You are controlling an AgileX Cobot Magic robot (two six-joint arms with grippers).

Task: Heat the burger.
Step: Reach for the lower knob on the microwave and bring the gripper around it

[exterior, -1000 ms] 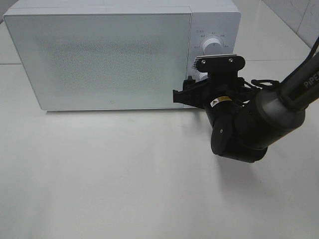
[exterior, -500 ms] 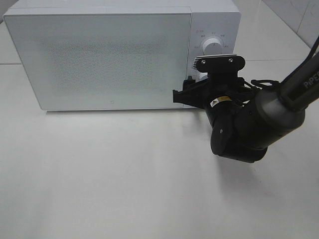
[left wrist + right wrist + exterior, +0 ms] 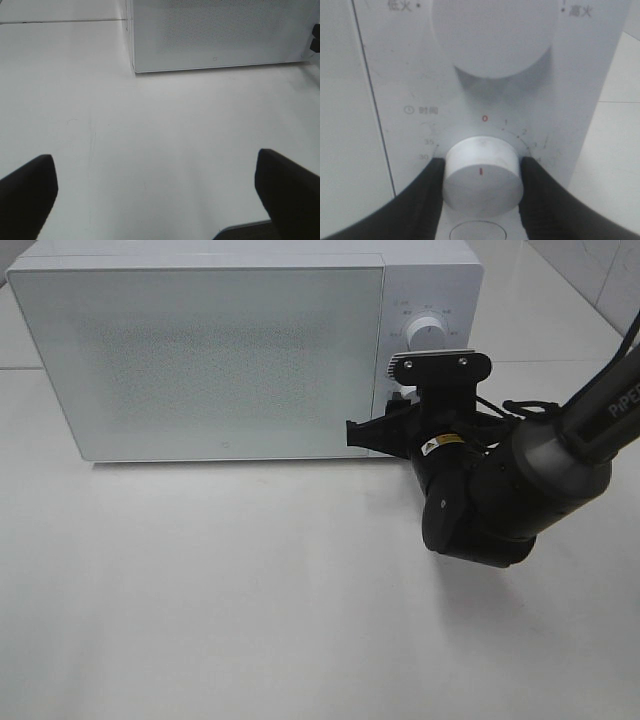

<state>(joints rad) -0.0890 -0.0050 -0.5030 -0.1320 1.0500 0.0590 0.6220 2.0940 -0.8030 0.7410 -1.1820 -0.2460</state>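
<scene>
Nearest the front edge of the counter (image 3: 200,590), the left gripper (image 3: 155,170) hangs over bare white surface with its two dark fingers (image 3: 25,192) spread wide and nothing between them. Only the left wrist view shows it; the high view does not take it in.

Farther back, toward the right edge, the right arm (image 3: 520,480) reaches in to the control panel of the microwave (image 3: 200,350). From above, its wrist camera mount covers most of the lower knob, so the grip is hard to read there.

The right wrist view settles it. The right gripper (image 3: 482,175) has its two black fingers (image 3: 422,200) pressed against opposite sides of the lower knob (image 3: 482,162), pinching it. A red mark on that knob lines up with the red 0 printed above it. Small dial numbers run around the knob on both sides. The curved outline of a round button (image 3: 477,232) shows just beside the knob, away from the upper knob.

The upper knob (image 3: 492,35) is untouched, and it shows in the high view as well.

The microwave stands along the far edge of the counter, with its door (image 3: 200,360) shut. The dotted pane lets nothing of the inside through, so what it holds cannot be told.

The burger shows in no view, and its place cannot be told.

In all there is one microwave, two knobs and two grippers.
</scene>
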